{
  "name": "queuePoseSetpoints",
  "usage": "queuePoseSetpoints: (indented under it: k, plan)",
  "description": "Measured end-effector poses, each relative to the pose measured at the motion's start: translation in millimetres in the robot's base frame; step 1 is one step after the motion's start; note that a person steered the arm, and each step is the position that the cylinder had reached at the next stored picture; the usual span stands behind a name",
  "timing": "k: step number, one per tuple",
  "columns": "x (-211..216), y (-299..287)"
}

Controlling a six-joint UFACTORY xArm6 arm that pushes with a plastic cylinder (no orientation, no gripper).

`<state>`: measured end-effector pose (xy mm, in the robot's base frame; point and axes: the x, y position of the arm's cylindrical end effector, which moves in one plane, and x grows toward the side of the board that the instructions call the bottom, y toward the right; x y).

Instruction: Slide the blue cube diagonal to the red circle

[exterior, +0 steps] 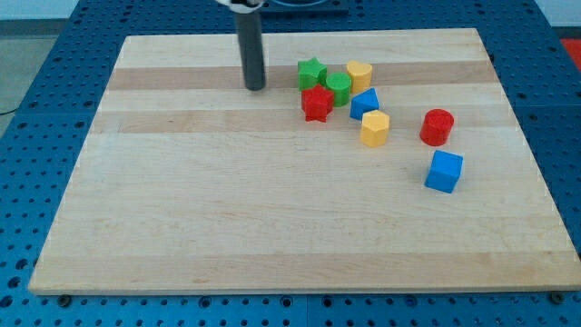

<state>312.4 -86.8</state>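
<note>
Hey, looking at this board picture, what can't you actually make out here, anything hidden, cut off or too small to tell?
- Arm above the rod: cut off by the view's top edge; only the rod down to my tip shows.
- Green cylinder: its lower part is hidden behind the red star.
- Blue block in the cluster: partly covered by the yellow block, so its shape is unclear.
- Table beyond the board: cropped on every side.

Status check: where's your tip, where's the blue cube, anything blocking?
My tip moving left of the cluster, touching nothing. Blue cube just below red circle, apart. Nothing between them.
</note>
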Motion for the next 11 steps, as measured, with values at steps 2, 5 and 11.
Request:
queuePoseSetpoints:
  k: [2,5,11]
  plan:
    - [113,-18]
    - [181,202]
    - [256,338]
